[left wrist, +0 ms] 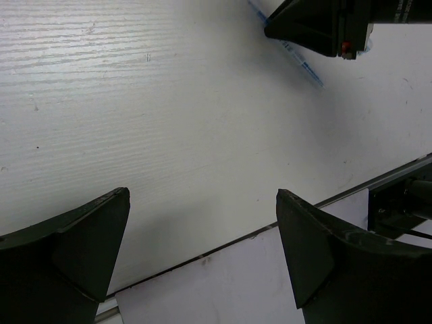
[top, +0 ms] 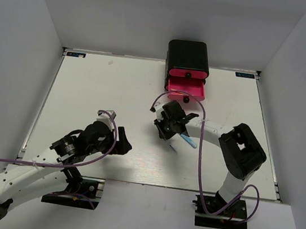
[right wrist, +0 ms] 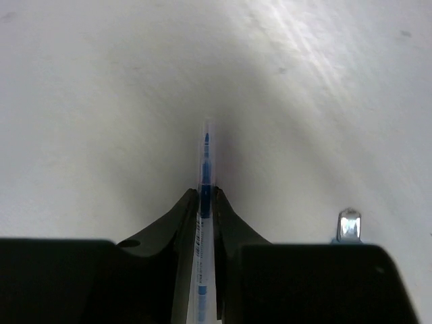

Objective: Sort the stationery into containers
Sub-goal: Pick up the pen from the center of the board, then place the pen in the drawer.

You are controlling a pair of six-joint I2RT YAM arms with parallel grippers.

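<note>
The black cabinet (top: pixel 189 54) stands at the table's far edge. Its lower hot-pink drawer (top: pixel 186 88) is pulled open; the pink drawer above it (top: pixel 188 73) is shut. My right gripper (top: pixel 169 129) is in front of the open drawer, shut on a slim light-blue pen (top: pixel 189 142). In the right wrist view the pen (right wrist: pixel 205 152) runs between the closed fingers (right wrist: pixel 206 196), its tip low over the table. My left gripper (top: pixel 120 144) is open and empty near the front edge (left wrist: pixel 202 223). A thicker light-blue pen or marker lies on the table beside the right gripper.
The left wrist view shows the right gripper (left wrist: pixel 324 27) and the pen (left wrist: pixel 302 62) ahead of it, and the table's front edge (left wrist: pixel 223 244) between the left fingers. Grey walls enclose the white table (top: pixel 105 90) on three sides.
</note>
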